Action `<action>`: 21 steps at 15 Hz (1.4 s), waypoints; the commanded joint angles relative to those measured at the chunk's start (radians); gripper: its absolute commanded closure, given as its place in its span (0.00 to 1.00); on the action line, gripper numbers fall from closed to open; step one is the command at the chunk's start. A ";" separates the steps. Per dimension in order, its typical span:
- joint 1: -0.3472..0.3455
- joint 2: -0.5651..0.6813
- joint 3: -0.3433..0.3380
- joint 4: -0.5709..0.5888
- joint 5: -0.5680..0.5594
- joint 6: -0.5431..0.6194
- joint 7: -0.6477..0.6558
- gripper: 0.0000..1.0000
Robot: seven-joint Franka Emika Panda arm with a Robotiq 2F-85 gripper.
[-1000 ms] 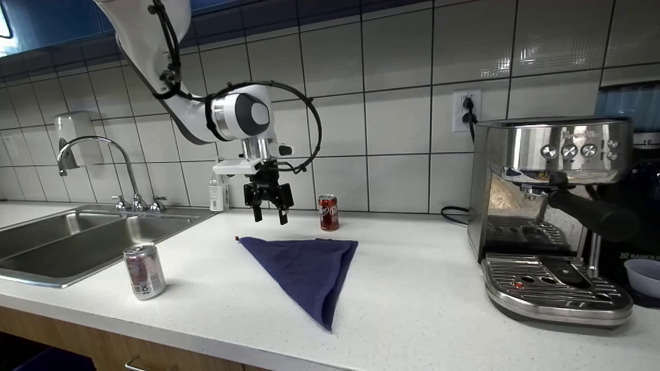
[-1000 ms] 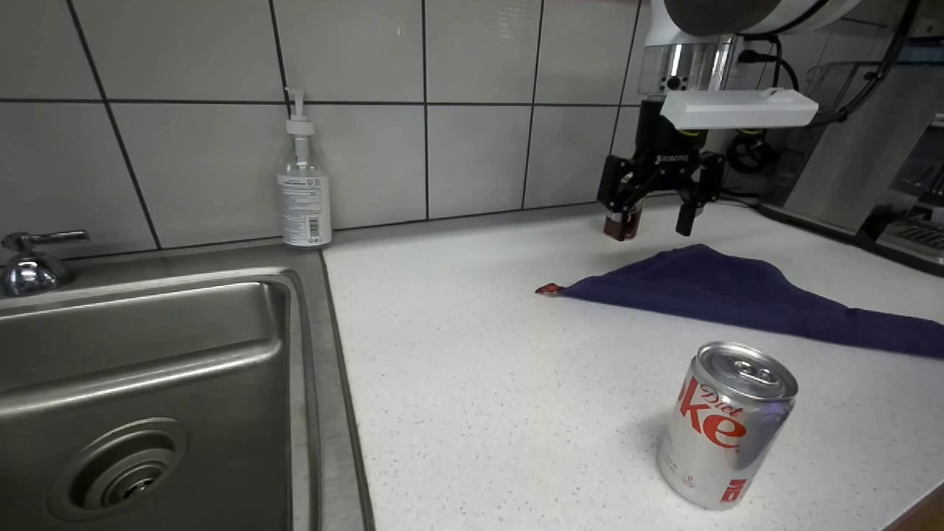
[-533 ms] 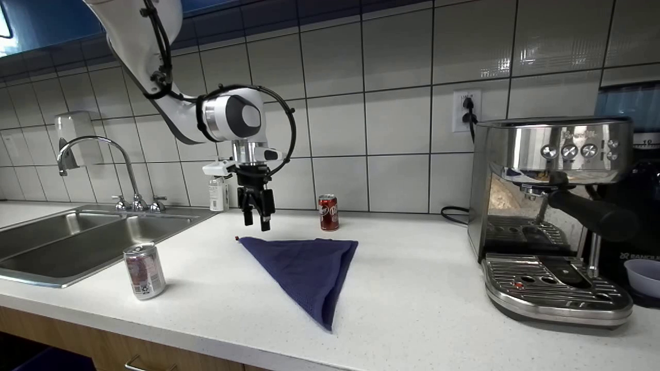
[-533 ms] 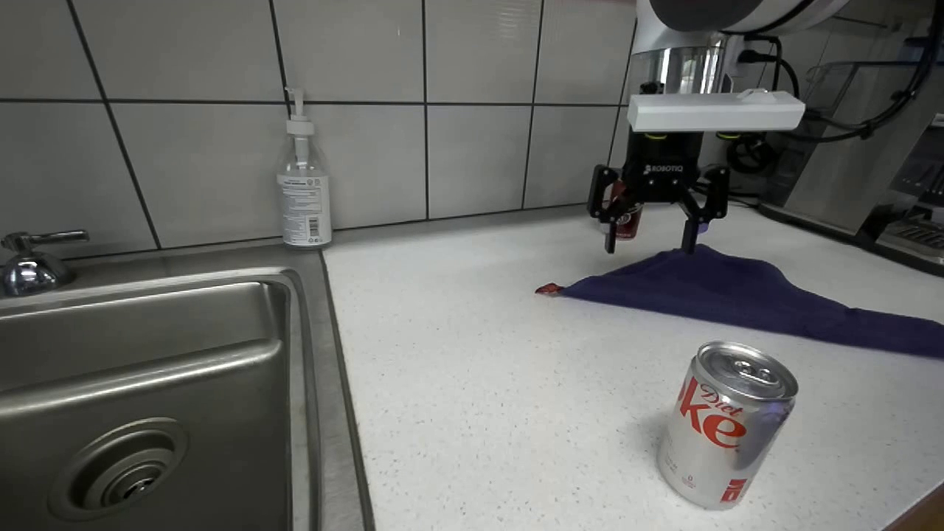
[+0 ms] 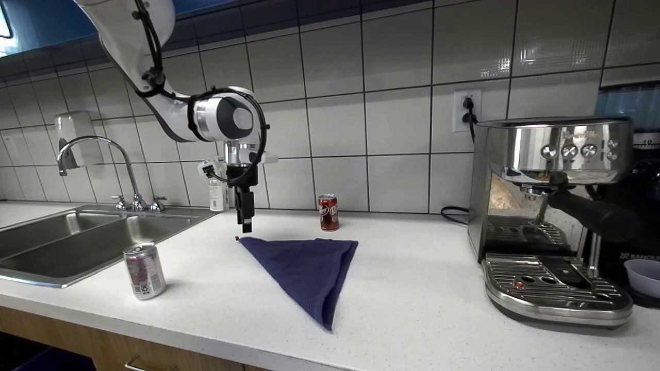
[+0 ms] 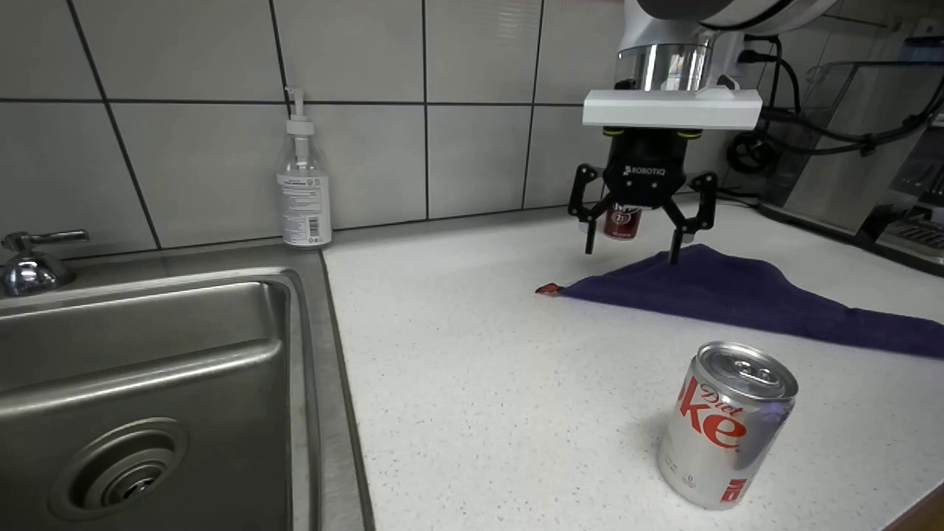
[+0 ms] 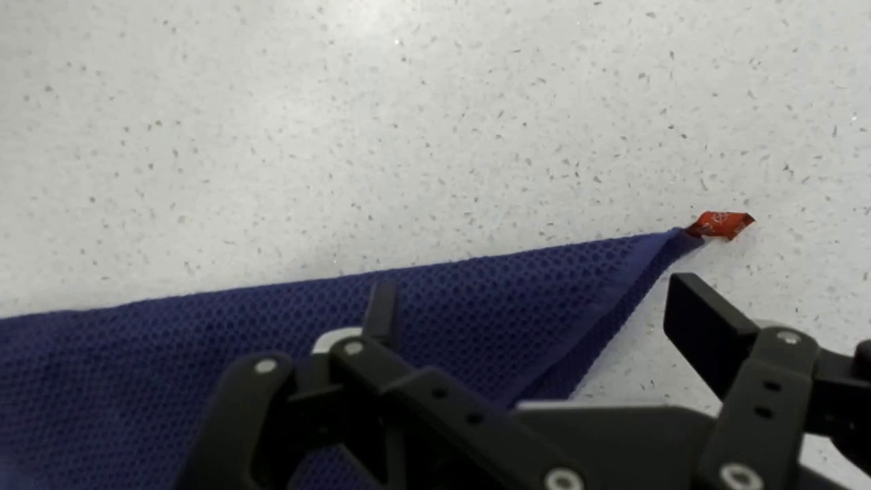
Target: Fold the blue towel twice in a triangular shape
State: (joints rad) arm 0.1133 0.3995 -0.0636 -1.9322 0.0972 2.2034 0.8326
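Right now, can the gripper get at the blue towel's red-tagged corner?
Probably yes: the gripper hangs open above the blue towel, near the red tag, and the wrist view shows nothing blocking the way down.

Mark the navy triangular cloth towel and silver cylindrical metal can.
Navy triangular cloth towel (image 5: 307,270): in an exterior view, middle of upper face.
Silver cylindrical metal can (image 6: 726,431): in an exterior view, lettered side.

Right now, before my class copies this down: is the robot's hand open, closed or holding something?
Hand: open and holding nothing; the blue towel lies ungripped on the counter.
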 commanded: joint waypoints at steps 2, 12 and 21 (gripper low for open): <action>0.029 0.016 -0.010 0.017 -0.010 -0.005 0.205 0.00; 0.050 0.065 -0.014 0.024 -0.045 0.130 0.480 0.00; 0.044 0.124 -0.005 0.065 -0.034 0.141 0.507 0.00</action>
State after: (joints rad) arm 0.1508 0.5053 -0.0649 -1.9004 0.0695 2.3567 1.3115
